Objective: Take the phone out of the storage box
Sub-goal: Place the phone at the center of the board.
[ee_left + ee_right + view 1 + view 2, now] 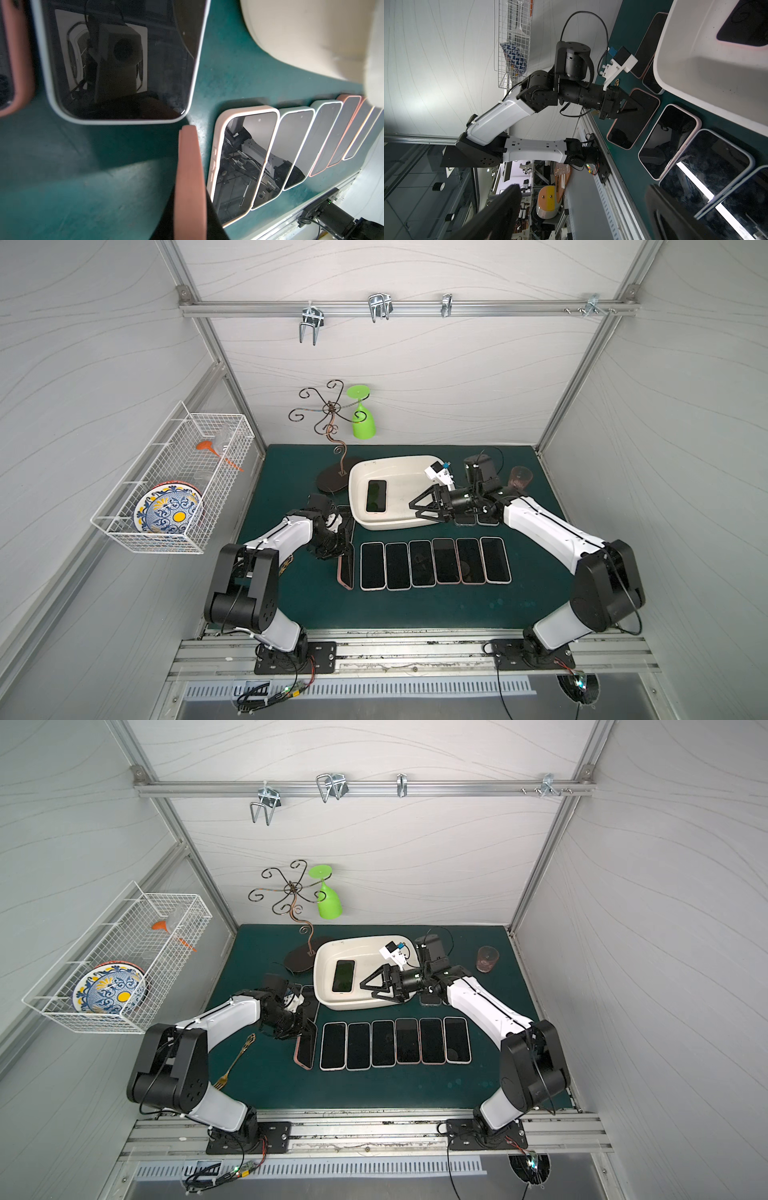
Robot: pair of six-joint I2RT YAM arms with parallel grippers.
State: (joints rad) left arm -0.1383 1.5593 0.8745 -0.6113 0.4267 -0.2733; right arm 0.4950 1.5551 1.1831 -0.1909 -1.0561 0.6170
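The storage box point(409, 485) point(368, 959) is a cream-white tray at the back middle of the green mat. One black-screened phone point(376, 496) point(343, 975) lies flat in its left half. My right gripper point(414, 510) point(366, 990) hangs open over the box's front right part, turned on its side, with nothing between its fingers point(500, 214). The right wrist view shows the box point(706, 72) and that phone point(745, 25). My left gripper point(340, 549) point(190, 228) is shut on a pink-cased phone point(346, 570) point(190, 176), held on edge at the left end of the phone row.
Several phones point(434, 562) lie in a row in front of the box. More phones lie under the left wrist point(345, 512) and under the right arm point(476, 521). A brown cup point(521, 479), a metal stand with a green glass point(361, 416), a fork point(235, 1060) and a wire basket point(174, 481) surround them.
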